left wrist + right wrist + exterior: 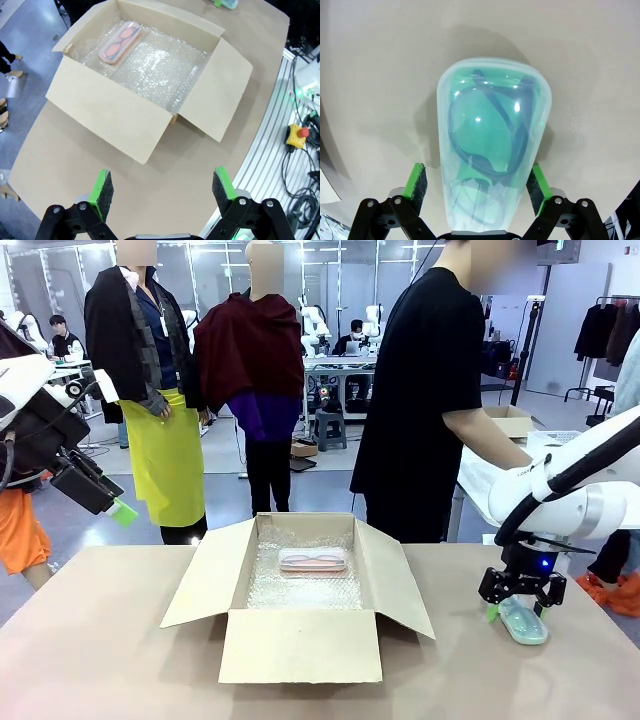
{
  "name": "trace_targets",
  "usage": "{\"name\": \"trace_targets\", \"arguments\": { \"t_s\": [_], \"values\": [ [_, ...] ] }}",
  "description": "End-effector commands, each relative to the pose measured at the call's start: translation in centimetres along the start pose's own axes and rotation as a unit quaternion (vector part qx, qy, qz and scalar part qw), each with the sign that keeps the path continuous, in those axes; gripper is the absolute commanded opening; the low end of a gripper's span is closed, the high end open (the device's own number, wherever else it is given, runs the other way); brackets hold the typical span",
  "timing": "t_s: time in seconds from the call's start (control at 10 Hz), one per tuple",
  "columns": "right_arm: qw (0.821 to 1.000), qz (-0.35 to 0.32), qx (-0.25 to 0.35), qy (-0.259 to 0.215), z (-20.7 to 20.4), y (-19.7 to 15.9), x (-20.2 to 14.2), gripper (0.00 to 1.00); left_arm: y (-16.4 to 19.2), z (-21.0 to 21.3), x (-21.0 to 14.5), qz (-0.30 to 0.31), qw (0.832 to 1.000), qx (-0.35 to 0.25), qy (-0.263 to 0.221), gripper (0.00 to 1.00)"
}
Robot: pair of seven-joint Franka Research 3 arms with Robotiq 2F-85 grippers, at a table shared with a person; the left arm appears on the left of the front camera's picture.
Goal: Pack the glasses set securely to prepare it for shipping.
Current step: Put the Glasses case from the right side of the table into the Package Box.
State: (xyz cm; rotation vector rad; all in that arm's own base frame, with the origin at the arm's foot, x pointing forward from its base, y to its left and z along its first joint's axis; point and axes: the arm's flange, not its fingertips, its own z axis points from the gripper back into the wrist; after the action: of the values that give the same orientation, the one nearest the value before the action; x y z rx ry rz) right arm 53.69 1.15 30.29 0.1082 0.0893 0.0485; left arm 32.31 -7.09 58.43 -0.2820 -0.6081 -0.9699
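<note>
Mint case (492,145), low centre, lies between the parted jaws of right gripper (476,172); close squarely on its long sides. Left gripper (162,175) gapes.

Front looks across the table (90,660); left wrist high overhead — both see the box (300,645); right wrist close-up.
</note>
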Motion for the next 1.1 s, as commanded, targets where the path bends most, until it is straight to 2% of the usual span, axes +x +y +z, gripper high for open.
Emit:
{"name": "trace_targets", "arguments": {
  "t_s": [0.0, 0.1, 0.6, 0.7, 0.8, 0.9, 1.0],
  "values": [
    [1.0, -0.005, -0.001, -0.021, -0.6, 0.8, -0.8, 0.91, -0.1, 0.2, 0.0, 0.002, 1.0, -0.009, -0.007, 1.0],
    [1.0, -0.003, -0.002, -0.02, -0.5, 0.7, -1.1, 0.84, -0.1, 0.2, 0.0, 0.002, 1.0, -0.009, -0.007, 1.0],
    [1.0, -0.004, -0.013, -0.014, 0.0, 0.7, -1.5, 0.34, -0.1, 0.2, 0.0, 0.002, 1.0, -0.009, -0.007, 1.0],
    [1.0, -0.002, -0.013, -0.013, 0.7, 0.8, -1.6, 0.28, -0.1, 0.2, 0.0, 0.002, 1.0, -0.009, -0.007, 1.0],
    [1.0, 0.023, -0.008, -0.017, 2.5, 1.4, -2.0, 0.26, -0.1, 0.2, 0.0, 0.002, 1.0, -0.009, -0.007, 1.0],
    [0.997, 0.064, -0.031, -0.024, 5.5, 2.8, -2.3, 0.26, -0.1, 0.2, 0.0, 0.002, 1.0, -0.009, -0.007, 1.0],
    [0.991, 0.123, -0.044, -0.006, 8.2, 4.0, -2.4, 0.26, -0.1, 0.2, 0.0, 0.002, 1.0, -0.009, -0.007, 1.0]
  ]
}}
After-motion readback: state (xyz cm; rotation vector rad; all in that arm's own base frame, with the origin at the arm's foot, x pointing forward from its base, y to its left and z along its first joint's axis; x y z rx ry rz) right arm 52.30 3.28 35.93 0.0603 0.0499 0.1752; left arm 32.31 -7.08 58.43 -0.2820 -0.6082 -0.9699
